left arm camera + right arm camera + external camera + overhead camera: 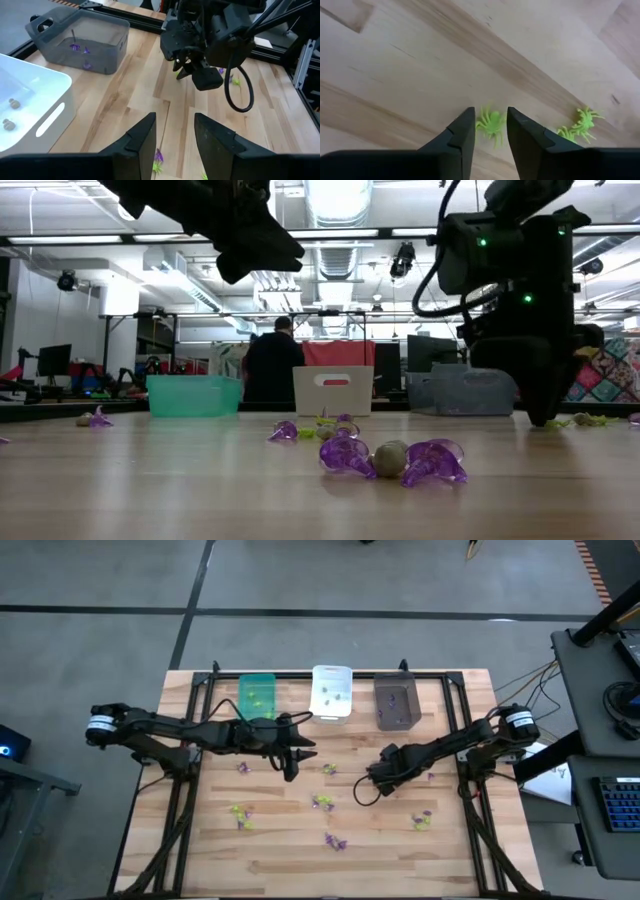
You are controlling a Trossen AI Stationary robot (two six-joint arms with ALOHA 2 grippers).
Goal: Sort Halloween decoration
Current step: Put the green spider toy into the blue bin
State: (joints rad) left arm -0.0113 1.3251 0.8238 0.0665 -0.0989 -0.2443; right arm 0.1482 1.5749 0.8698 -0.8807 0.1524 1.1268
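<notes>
Green spider trinket (491, 123) sits between right end effector (490, 131) fingers.

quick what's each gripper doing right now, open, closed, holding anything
Left gripper: open, empty, above the table.
Right gripper: open, fingers astride a green spider on the table, not yet closed on it.

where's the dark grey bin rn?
The dark grey bin sits at the table's far edge in the high view, rightmost of three, beside the white bin, with purple trinkets inside.

Robotics lab: open-plan room, exposed ceiling ducts (335, 200), black computer monitors (52, 360), pale wooden slat workbench (280, 840).
</notes>
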